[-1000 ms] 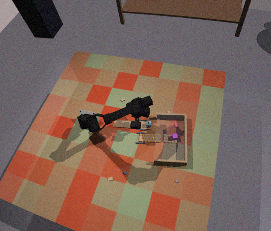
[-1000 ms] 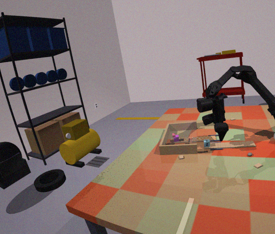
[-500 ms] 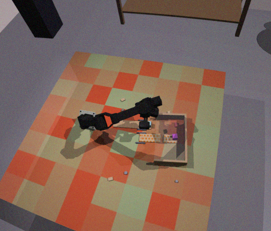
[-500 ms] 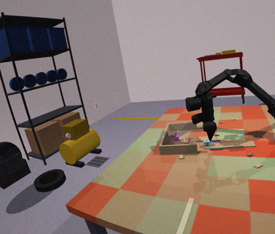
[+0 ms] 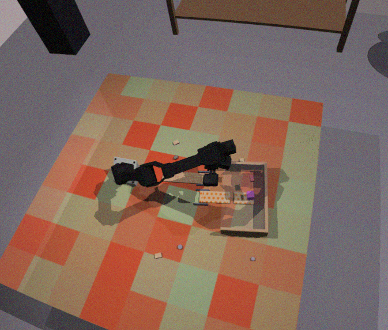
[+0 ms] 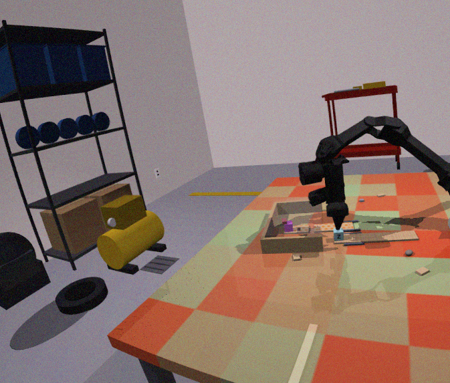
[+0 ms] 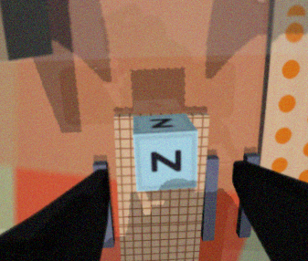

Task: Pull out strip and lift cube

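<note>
The light blue cube (image 7: 164, 157) (image 6: 338, 234) marked with a Z stands on the gridded strip (image 7: 162, 224) (image 5: 188, 177) (image 6: 391, 236), which lies drawn out of the tray toward the arm's base. My gripper (image 7: 171, 175) (image 5: 210, 180) (image 6: 338, 225) points straight down over the cube. Its fingers are open and stand on either side of the cube with a gap on each side. In the top view the gripper hides the cube. The orange-dotted strip (image 7: 294, 96) (image 5: 212, 197) lies alongside, and a purple cube (image 5: 250, 194) (image 6: 288, 226) sits at its far end inside the tray.
The wooden tray (image 5: 244, 230) (image 6: 291, 242) is just beyond the gripper. Short blue-grey guide rails (image 7: 210, 196) flank the strips. Small blocks (image 5: 176, 142) (image 5: 158, 255) and pebbles (image 5: 179, 246) (image 5: 252, 258) lie scattered on the chequered table. The arm's base (image 5: 124, 160) is to the left.
</note>
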You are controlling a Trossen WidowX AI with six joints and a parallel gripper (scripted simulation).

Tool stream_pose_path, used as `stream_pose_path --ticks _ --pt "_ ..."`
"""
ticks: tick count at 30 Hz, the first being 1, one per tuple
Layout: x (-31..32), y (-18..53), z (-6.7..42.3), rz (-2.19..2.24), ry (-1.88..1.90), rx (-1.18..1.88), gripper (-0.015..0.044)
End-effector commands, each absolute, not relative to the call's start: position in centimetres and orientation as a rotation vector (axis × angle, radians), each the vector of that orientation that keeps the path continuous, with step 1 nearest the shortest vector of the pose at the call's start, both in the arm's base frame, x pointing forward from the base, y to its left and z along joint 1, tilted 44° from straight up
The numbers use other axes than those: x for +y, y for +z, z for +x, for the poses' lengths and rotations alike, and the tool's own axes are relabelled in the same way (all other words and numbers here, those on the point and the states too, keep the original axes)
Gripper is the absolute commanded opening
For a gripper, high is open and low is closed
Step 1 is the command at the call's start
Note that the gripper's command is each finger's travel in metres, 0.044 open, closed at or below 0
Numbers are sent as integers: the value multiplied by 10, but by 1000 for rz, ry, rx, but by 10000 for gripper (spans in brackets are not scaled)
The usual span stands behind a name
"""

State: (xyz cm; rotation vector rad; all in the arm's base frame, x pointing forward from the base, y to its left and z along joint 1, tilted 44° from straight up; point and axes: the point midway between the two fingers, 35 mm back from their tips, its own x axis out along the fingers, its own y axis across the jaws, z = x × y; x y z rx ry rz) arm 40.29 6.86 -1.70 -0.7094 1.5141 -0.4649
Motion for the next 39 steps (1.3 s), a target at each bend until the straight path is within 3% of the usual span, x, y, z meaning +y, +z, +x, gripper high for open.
stream_pose_path --ticks 1,24,28,35,39 --pt "65 -22 403 -720 -462 1515 250" --pt "40 -47 402 -721 -464 1514 250" --pt "42 -45 403 -711 -467 1515 145" --pt "42 -45 403 -711 -467 1515 98" --pt "43 -43 400 -711 -466 1515 0"
